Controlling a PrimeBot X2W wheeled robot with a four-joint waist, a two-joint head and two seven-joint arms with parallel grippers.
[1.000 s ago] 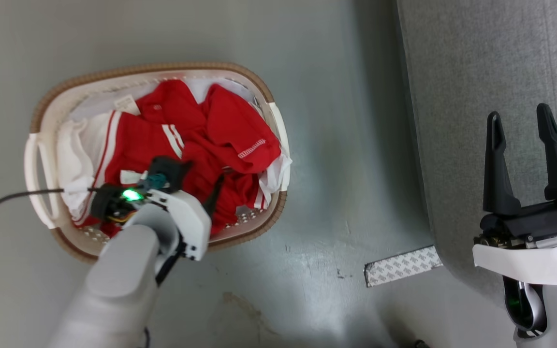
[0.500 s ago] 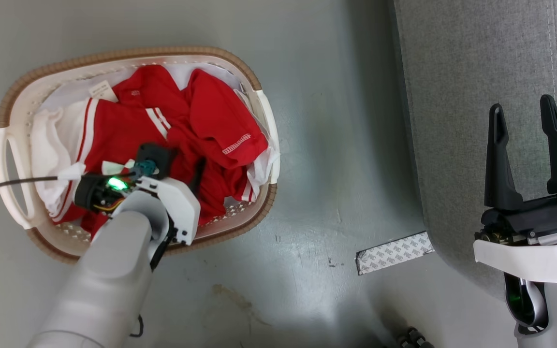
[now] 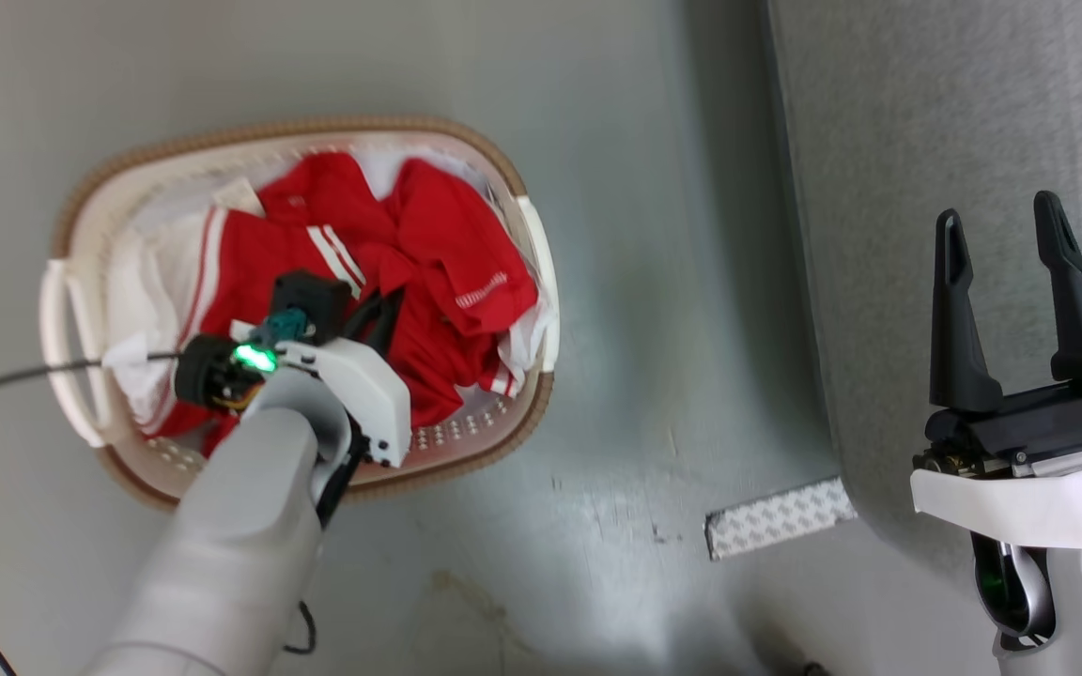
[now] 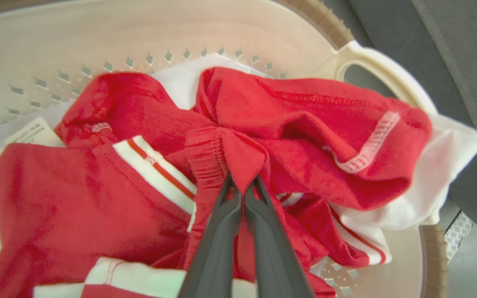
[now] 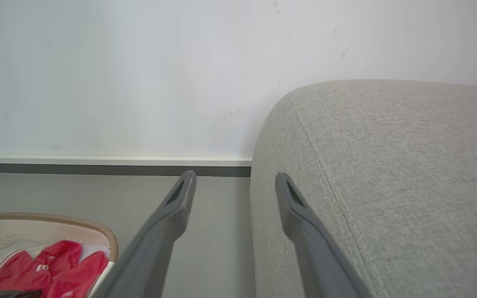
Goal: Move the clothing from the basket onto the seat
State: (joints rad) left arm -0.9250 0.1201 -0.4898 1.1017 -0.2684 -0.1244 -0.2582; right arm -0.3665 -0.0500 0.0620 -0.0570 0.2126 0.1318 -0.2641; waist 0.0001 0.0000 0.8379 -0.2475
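Note:
Red clothing (image 3: 428, 253) with white stripes lies heaped in the oval off-white basket (image 3: 297, 133) on the floor at the left. My left gripper (image 4: 242, 187) reaches down into the heap and is shut on a fold of red clothing (image 4: 238, 153), which peaks up between its fingertips. In the head view the left gripper (image 3: 374, 314) shows as dark fingers among the red cloth. My right gripper (image 3: 996, 221) stands open over the grey seat (image 3: 926, 113) at the right, holding nothing. The seat (image 5: 387, 165) fills the right of the right wrist view, where the basket (image 5: 102, 231) peeks in.
A patterned strip of tape (image 3: 780, 516) lies on the grey-green floor by the seat's corner. A dark cable (image 3: 15, 376) trails left from my left wrist across the basket's handle. A white wall with a dark skirting (image 5: 97, 169) stands behind the basket.
The head camera shifted, so the whole picture slid. My left gripper has closed on a fold of red cloth and drawn it up a little. The right gripper has stayed put.

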